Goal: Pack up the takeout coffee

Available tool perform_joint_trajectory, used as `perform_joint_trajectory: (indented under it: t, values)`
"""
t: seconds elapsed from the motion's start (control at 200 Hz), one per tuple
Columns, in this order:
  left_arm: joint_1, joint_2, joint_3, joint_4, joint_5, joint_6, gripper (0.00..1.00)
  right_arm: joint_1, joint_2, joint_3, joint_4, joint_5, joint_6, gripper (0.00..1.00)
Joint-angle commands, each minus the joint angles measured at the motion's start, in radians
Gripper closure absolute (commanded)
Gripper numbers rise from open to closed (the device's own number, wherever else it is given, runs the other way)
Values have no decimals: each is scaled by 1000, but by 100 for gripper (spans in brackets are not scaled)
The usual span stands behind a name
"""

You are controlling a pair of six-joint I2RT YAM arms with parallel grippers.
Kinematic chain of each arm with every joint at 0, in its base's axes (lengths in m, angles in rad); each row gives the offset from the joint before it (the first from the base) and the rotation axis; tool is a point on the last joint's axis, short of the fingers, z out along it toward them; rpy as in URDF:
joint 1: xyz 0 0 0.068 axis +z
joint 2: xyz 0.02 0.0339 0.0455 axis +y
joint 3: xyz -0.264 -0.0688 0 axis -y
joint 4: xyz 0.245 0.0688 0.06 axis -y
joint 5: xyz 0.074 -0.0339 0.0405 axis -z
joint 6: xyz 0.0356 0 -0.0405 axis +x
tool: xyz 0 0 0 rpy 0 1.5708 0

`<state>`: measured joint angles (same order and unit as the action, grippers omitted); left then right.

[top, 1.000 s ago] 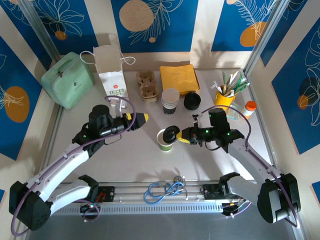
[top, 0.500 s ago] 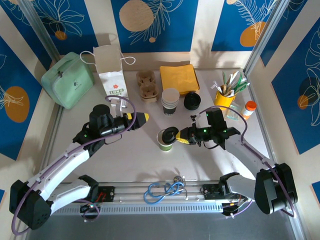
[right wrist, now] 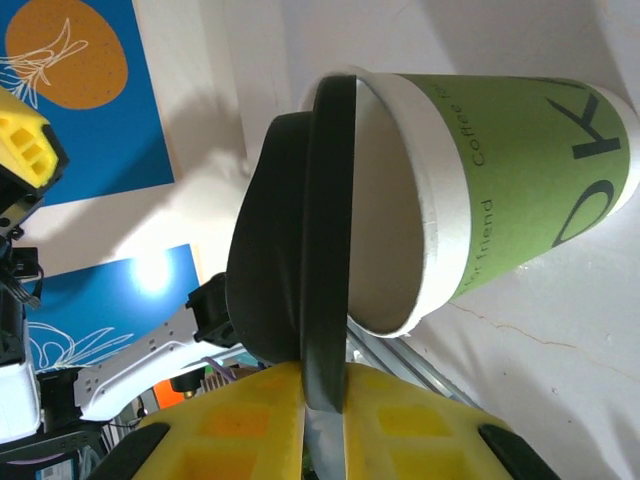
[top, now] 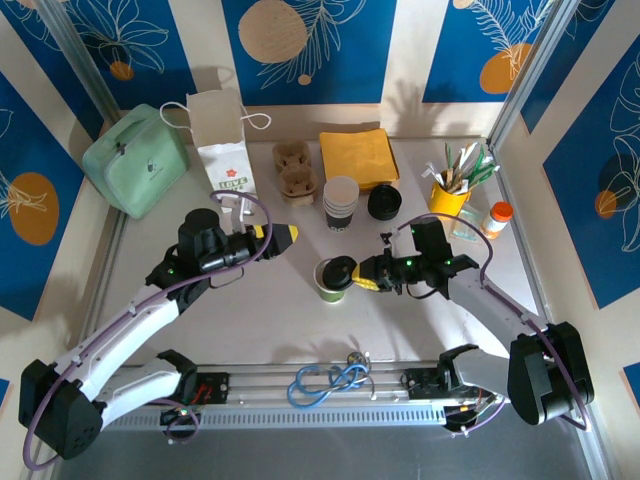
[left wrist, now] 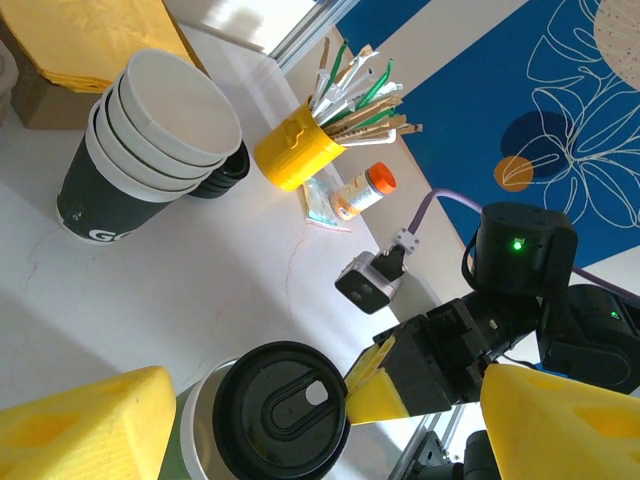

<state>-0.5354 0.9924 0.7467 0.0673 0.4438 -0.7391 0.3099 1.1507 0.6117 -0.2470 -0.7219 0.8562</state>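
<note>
A green paper coffee cup (top: 328,285) stands at the table's middle. A black lid (top: 340,268) leans tilted over its mouth, one edge on the white rim. My right gripper (top: 366,275) comes in from the right, shut on the lid's near rim. In the right wrist view the lid (right wrist: 290,250) stands edge-on between the yellow fingers (right wrist: 250,420), in front of the cup (right wrist: 520,180). My left gripper (top: 278,240) hovers open just left of the cup, apart from it. In the left wrist view the lid (left wrist: 285,410) sits between its spread fingers (left wrist: 80,430).
A white paper bag (top: 222,150) and a mint lunch bag (top: 135,160) stand at the back left. Behind the cup are a cardboard carrier (top: 294,170), yellow napkins (top: 358,155), stacked cups (top: 340,203) and spare lids (top: 384,202). A yellow stirrer holder (top: 450,195) stands at right.
My right gripper has moved down a little, with the lid still over the cup's mouth. The left arm has stayed still.
</note>
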Motion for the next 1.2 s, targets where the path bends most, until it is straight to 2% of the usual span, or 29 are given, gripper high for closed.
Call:
perform_joint_trajectory:
  t: [0.0, 0.715, 1.196]
  values:
    - [-9, 2, -9, 25, 25, -12, 20, 1, 12, -16, -10, -5, -20, 83]
    - [-8, -38, -31, 21, 23, -19, 19, 43, 45, -16, -14, 38, -34, 76]
    - [-9, -39, -24, -1, 27, -24, 19, 64, 62, -18, 9, 53, -27, 76]
